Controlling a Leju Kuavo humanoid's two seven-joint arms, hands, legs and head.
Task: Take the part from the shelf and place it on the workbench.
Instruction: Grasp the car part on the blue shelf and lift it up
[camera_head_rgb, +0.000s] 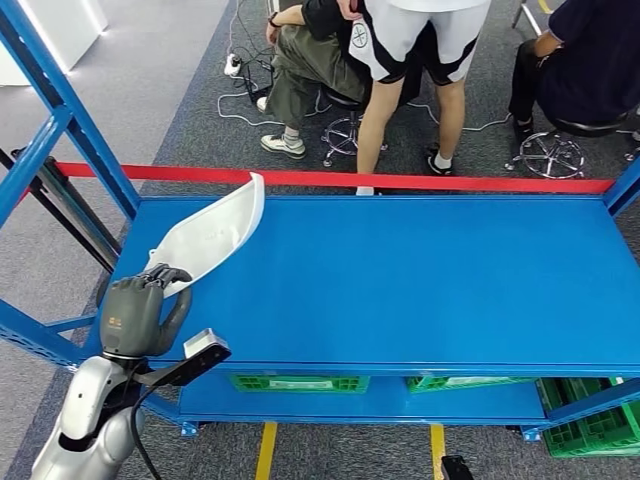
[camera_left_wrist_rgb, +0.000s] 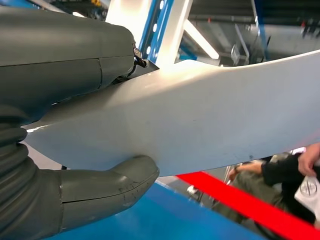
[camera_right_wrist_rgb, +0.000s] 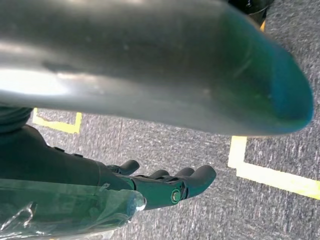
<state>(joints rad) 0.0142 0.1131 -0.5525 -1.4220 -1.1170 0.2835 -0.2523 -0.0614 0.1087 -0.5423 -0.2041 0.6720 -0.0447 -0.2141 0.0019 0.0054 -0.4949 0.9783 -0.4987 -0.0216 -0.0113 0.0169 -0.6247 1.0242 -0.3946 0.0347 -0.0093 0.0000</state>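
Lifting the curved white plastic part (camera_head_rgb: 211, 235) off the blue metal shelf (camera_head_rgb: 423, 290).
My left robot hand (camera_head_rgb: 140, 312) clamps its near end, thumb beneath; I keep it level, since most juts beyond my fingers (camera_left_wrist_rgb: 68, 45).

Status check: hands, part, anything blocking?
Left hand grips white part over blue shelf. Right hand open, hanging over floor. Shelf ahead unobstructed.

A plain white part (camera_head_rgb: 215, 235) sits in a grey left hand (camera_head_rgb: 140, 312) over a bright blue shelf (camera_head_rgb: 423, 285) edged by a red bar (camera_head_rgb: 340, 179). Green crates (camera_head_rgb: 298, 383) sit below; yellow lines (camera_right_wrist_rgb: 271, 175) mark speckled grey carpet (camera_right_wrist_rgb: 170, 145).
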